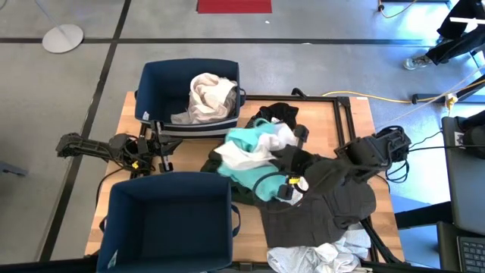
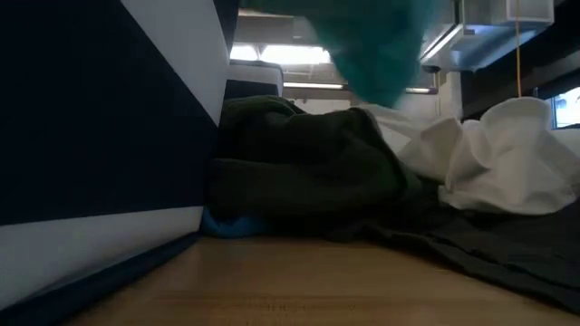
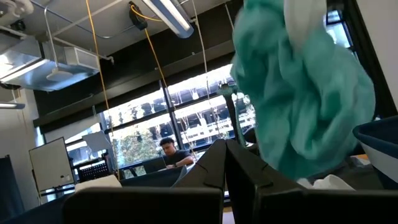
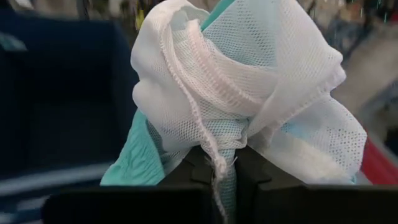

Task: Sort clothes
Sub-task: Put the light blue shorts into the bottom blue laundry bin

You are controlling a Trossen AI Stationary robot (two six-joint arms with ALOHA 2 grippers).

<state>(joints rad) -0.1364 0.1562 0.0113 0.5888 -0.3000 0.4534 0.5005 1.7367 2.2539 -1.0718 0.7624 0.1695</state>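
- Right tool [image 4: 219,163] is clamped on a teal garment with white mesh lining [image 4: 249,87], held up over the middle of the surface [image 1: 345,110]; in the high view I see it above the pile, just right of the two bins.
- Left tool [image 1: 155,148] waits between the bins at the left edge; its wrist view shows the fingers [image 3: 205,168] closed together with nothing between them.
- Step, as I judge it: mid-carry of one item lifted off the pile, not yet dropped.
- Next move calls for choosing a bin: far bin [image 1: 151,83] already holds a cream garment [image 1: 211,95], near bin [image 1: 121,208] looks bare inside. Lift must clear the rim, and the hanging tail could drag the dark green garment [image 2: 308,167] below.
- Remaining: dark grey garment [image 1: 333,201], black garment [image 1: 279,112], pale white garment [image 1: 322,258] at the near edge.
- Right wrist view alone shows the mesh and drawstring; low view alone shows the green one lying against the near bin's wall; high view alone shows bin contents.
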